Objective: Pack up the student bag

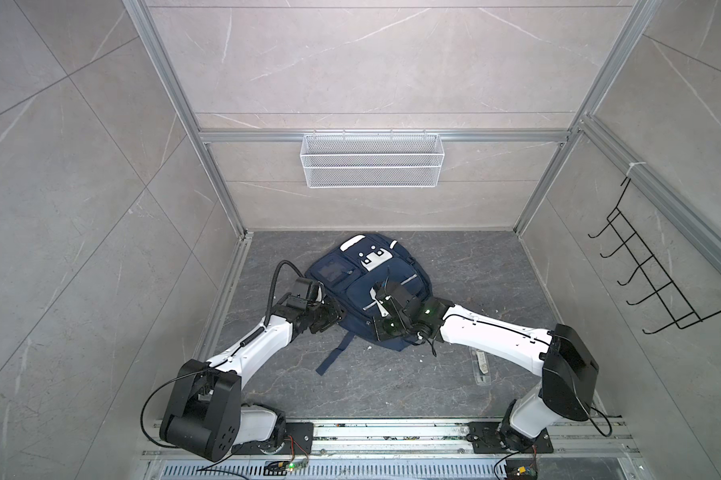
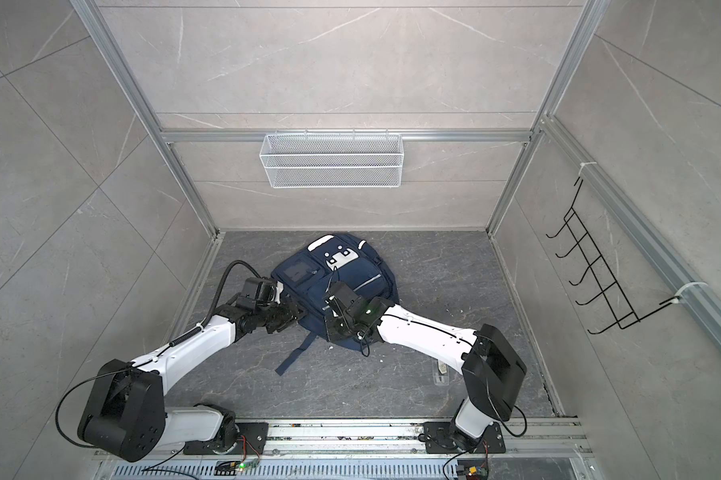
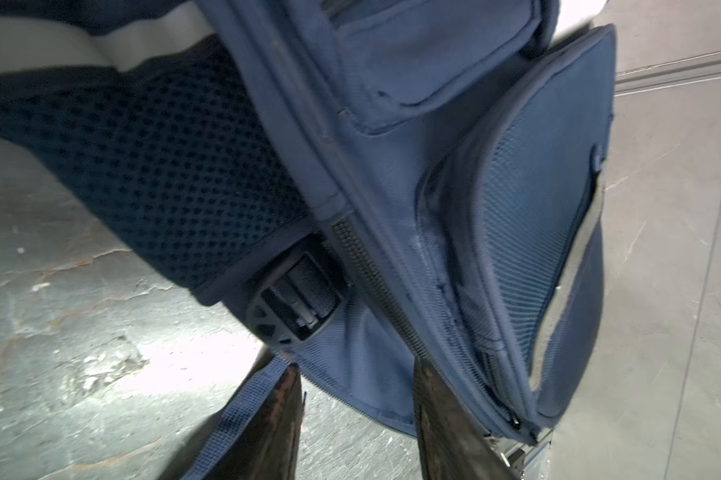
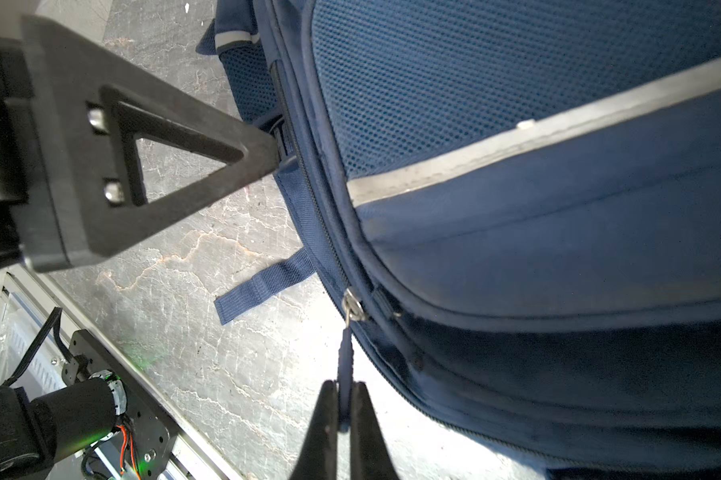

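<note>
Left gripper [image 3: 356, 368]: jaws apart at the lower left corner of the bag [image 1: 352, 291], just beside the buckle [image 3: 296, 303], clamping nothing. The bag lies front-up on the floor [image 1: 392, 386], between both arms. Right gripper [image 4: 345, 386]: pinched on the zip pull [image 4: 346, 353], with the slider [image 4: 354, 308] at the near corner. You should close the left jaws on the corner fabric first to anchor the bag. Then draw the pull along the zip line, not away from it.
</note>
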`<state>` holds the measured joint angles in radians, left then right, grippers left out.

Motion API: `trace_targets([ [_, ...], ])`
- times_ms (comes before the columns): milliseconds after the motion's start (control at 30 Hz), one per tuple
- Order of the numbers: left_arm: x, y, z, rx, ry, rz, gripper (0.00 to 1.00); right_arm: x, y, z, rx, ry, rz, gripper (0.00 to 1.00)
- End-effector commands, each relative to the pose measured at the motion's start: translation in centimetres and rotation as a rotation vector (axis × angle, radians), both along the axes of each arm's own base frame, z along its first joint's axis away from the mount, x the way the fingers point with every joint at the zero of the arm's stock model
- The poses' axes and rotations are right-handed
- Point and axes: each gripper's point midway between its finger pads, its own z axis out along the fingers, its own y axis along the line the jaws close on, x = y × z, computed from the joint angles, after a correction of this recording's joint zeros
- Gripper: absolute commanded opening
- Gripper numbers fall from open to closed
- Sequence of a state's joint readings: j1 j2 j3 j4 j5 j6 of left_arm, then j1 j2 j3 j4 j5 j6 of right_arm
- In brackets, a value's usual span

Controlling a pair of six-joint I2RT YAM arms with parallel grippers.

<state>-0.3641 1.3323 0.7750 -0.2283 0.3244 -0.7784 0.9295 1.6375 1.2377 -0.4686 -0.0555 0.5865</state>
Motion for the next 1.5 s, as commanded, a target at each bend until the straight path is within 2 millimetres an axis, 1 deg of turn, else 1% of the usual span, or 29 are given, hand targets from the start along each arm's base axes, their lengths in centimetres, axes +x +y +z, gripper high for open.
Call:
trace_targets([
  [0,1.1,-1.5,1.8,-0.062,-0.052,-0.016,0.46,-0.5,1.5,2.3,0.05,-0.026,0.047,0.0],
  [167,1.1,-2.7,2.4,-0.075,-0.073,-0.029,0.46,-0.7,1.7,2.3,0.052,-0.026,0.051,0.0],
  [367,1.4,-4.0,1.4,-0.083,-0.054,-0.036,0.46,-0.9,2.0,2.8,0.054,-0.036,0.06,0.0],
  [533,2.1,-5.0,0.7,-0.076,-0.042,-0.048,0.45,-1.1,2.1,2.6,0.049,-0.035,0.068,0.0],
  [567,2.2,-5.0,0.6,-0.073,-0.041,-0.046,0.41,-1.2,2.1,2.6,0.046,-0.036,0.071,0.0],
  [633,2.3,-4.9,0.5,-0.067,-0.039,-0.038,0.27,-1.2,1.8,2.3,0.031,-0.039,0.068,0.0],
  [667,2.3,-4.8,0.5,-0.061,-0.042,-0.036,0.17,-1.2,1.5,2.1,0.021,-0.041,0.064,0.0],
  [733,2.4,-4.4,0.5,-0.039,-0.043,-0.027,0.0,-1.3,0.9,1.8,0.005,-0.045,0.056,0.0],
  [867,2.4,-3.4,0.9,0.004,-0.055,-0.019,0.0,-1.2,-1.2,1.1,-0.071,-0.062,0.032,0.0],
  [967,2.5,-2.2,1.1,0.026,-0.056,-0.003,0.0,-0.9,-3.3,0.8,-0.115,-0.072,0.008,0.0],
  [1167,2.3,0.8,0.9,0.047,-0.044,0.03,0.0,0.5,-8.4,0.5,-0.137,-0.066,-0.085,0.0],
  [1267,2.2,1.9,0.6,0.05,-0.033,0.045,0.0,1.3,-10.7,0.5,-0.145,-0.061,-0.13,0.0],
  [1300,2.3,2.1,0.6,0.05,-0.031,0.048,0.0,1.4,-11.2,0.4,-0.144,-0.057,-0.139,0.0],
  [1367,2.3,2.6,0.5,0.05,-0.027,0.059,0.0,1.6,-11.5,0.7,-0.131,-0.056,-0.144,0.0],
  [1467,2.7,2.5,0.3,0.048,-0.02,0.056,0.0,1.4,-10.3,1.0,-0.083,-0.036,-0.114,0.0],
])
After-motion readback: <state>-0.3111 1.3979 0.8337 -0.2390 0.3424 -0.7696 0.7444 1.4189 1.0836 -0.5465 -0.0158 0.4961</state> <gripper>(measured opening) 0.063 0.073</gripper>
